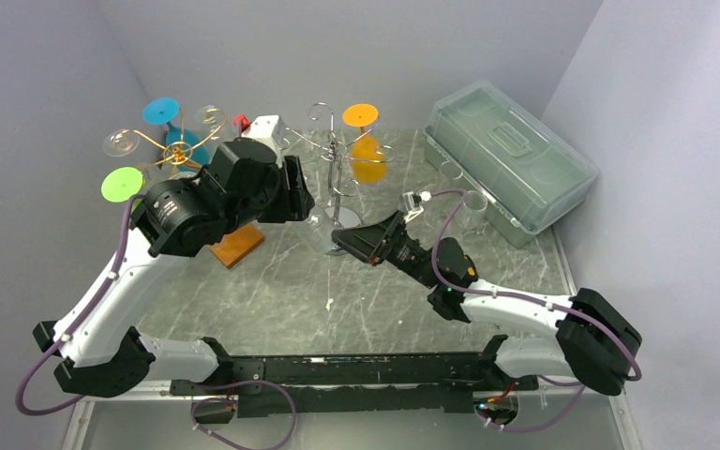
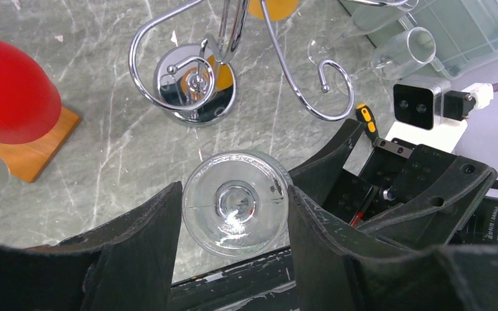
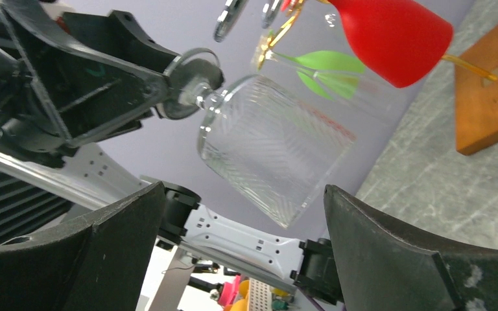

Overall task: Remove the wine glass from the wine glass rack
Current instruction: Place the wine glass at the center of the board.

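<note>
Near the middle of the top view, the right gripper (image 1: 349, 240) is standing wide open, pointing left. In its wrist view its fingers (image 3: 110, 246) are flanking the glass (image 3: 275, 149) without touching it. The glass, clear and ribbed, is hanging in the air above the tabletop (image 1: 291, 291), tilted with its bowl toward the right gripper. The left gripper (image 1: 296, 199) is reaching in from the upper left and clamping the glass by its round foot. In the left wrist view the foot (image 2: 237, 204) is sitting tight between both fingers (image 2: 159, 227). The glass is clear of the chrome rack (image 1: 337, 155), whose base (image 2: 194, 81) is standing just above it in that frame. An orange glass (image 1: 367, 157) is hanging on the rack's right side. A wooden block (image 1: 237, 246) is lying at centre left, a clear box (image 1: 511, 159) at upper right.
</note>
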